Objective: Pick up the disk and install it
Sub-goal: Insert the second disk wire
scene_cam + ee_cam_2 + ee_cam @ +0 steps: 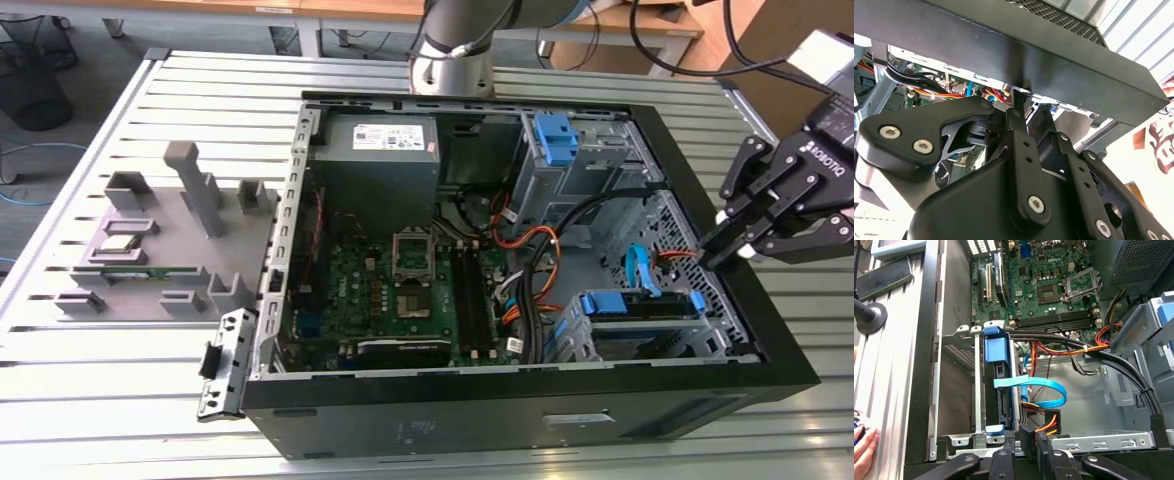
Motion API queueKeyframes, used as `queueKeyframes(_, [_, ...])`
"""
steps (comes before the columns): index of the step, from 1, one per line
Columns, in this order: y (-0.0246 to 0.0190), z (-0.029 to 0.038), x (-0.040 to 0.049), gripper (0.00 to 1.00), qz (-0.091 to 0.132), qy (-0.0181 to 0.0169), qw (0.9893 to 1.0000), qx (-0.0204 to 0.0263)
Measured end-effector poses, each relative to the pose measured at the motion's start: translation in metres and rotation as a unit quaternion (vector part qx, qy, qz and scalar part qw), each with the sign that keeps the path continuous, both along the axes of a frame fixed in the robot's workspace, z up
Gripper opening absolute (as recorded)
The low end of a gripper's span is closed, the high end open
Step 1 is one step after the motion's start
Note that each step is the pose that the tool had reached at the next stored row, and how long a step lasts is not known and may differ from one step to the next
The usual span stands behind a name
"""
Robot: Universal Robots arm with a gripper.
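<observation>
The gripper (738, 243) hangs at the exterior view's right, over the black side wall of the open computer case (747, 300), its black fingers (727, 235) partly open with nothing between them. In the second wrist view the gripper (1016, 107) sits just beside the case's black rim (1054, 60), whether touching it cannot be told, with orange and black cables visible inside. The disk (638, 305), with its blue side rails, sits in the metal drive cage (587, 340) in the case corner nearest the gripper; in the first wrist view the disk (999, 385) stands in that cage with a light-blue flat cable (1046, 387) looping just beside it. Farther in lie the green motherboard (400, 275) and the grey power supply (376, 150). The case rests on a slatted metal tabletop (134, 390), with grey fixture blocks (147, 240) near its edge on the exterior view's left. A person's hand (863, 447) rests on the tabletop in the first wrist view.
</observation>
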State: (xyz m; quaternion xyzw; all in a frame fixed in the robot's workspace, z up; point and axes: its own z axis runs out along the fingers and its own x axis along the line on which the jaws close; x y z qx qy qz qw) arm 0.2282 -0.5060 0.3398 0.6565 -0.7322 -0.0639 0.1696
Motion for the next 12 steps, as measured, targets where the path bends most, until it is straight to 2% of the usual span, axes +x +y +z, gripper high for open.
queueKeyframes(9, [0.0000,-0.0004,0.0000,0.31,0.000,0.0000,1.0000,-0.0002])
queueKeyframes(10, [0.0000,-0.0005,0.0001,0.30,0.000,0.0000,1.0000,-0.0003])
queueKeyframes(11, [0.0000,-0.0005,0.0000,0.23,0.000,0.0000,1.0000,-0.0003])
queueKeyframes(12, [0.0000,-0.0004,0.0001,0.23,0.000,0.0000,1.0000,-0.0004])
